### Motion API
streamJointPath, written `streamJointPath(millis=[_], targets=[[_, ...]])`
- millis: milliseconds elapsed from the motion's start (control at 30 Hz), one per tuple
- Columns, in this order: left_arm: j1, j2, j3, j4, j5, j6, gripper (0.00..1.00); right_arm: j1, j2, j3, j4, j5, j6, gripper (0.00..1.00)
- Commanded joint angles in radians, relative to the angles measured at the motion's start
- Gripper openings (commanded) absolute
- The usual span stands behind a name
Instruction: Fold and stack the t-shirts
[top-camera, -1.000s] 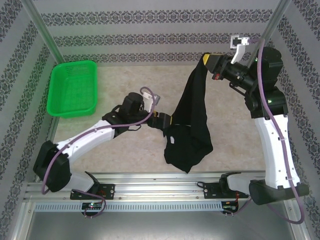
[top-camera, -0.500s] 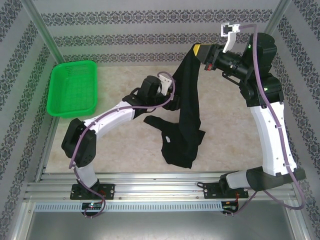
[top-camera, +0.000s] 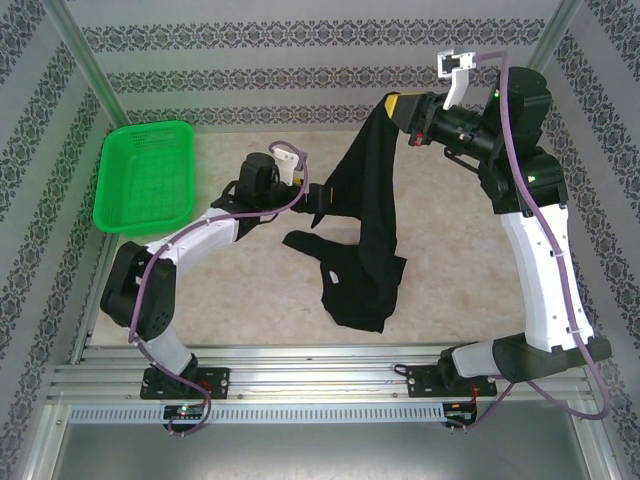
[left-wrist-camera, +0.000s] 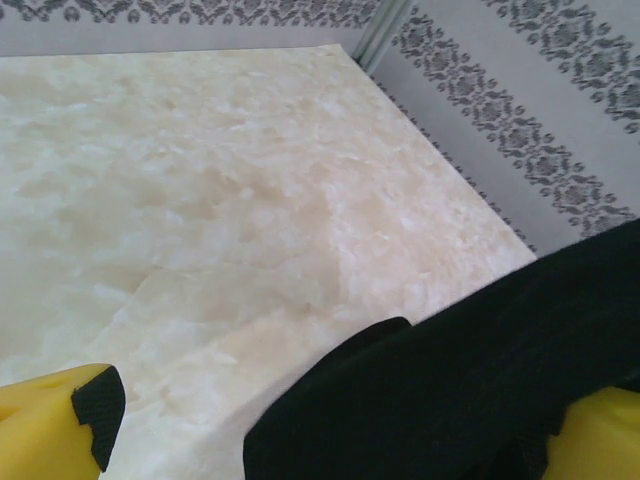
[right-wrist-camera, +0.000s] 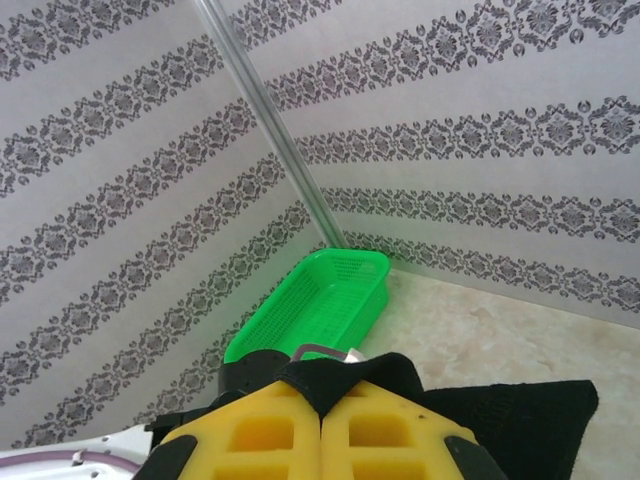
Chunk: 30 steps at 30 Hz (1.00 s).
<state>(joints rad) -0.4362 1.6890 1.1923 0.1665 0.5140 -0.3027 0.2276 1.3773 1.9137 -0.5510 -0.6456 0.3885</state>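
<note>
One t-shirt (top-camera: 368, 215) hangs from the clenched right hand (top-camera: 392, 107); the left hand (top-camera: 320, 197) stands open beside it. Risk: the single-point grip slips and the fabric drops crumpled.

The t-shirt (top-camera: 365, 230) is soft black cloth, matt, hanging in limp folds. On my right gripper (right-wrist-camera: 322, 400) the fingers are matt yellow plastic with moulded pockets. The table (top-camera: 240, 300) looks like smooth pale marbled stone with a dull sheen. The basket (top-camera: 145, 180), far left, is glossy green plastic mesh. The near rail (top-camera: 320, 385) is brushed metal.
</note>
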Motion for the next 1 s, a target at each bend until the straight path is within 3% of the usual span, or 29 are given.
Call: streamJointPath(millis=[0,133,200,367,467,533,767,867,967], targets=[[-0.005,0.047,0.015,0.117,0.122,-0.023,1.0,0.017,-0.006,-0.018,0.06,-0.035,0.004,0.0],[-0.004,0.095,0.031,0.165,0.178,-0.027,0.99,0.022,-0.017,-0.024,0.047,-0.042,0.001,0.0],[-0.005,0.114,0.042,0.176,0.183,-0.027,0.9,0.023,-0.025,-0.03,0.039,-0.037,-0.005,0.0],[-0.008,0.178,0.107,0.175,0.236,-0.049,0.41,0.023,-0.043,-0.061,0.061,-0.038,0.001,0.0],[-0.007,0.182,0.143,0.097,0.2,-0.016,0.12,0.021,-0.049,-0.08,0.064,-0.035,0.001,0.0],[0.007,0.156,0.142,0.064,0.135,0.001,0.02,0.019,-0.056,-0.093,0.056,-0.031,-0.01,0.0],[0.084,-0.062,0.269,-0.168,-0.181,0.116,0.0,-0.006,-0.086,-0.17,0.05,0.079,-0.064,0.0],[0.098,-0.147,0.363,-0.272,-0.295,0.185,0.0,-0.019,-0.079,-0.179,0.046,0.181,-0.099,0.0],[0.11,-0.156,0.531,-0.442,-0.327,0.239,0.0,-0.037,-0.055,-0.162,0.035,0.358,-0.134,0.0]])
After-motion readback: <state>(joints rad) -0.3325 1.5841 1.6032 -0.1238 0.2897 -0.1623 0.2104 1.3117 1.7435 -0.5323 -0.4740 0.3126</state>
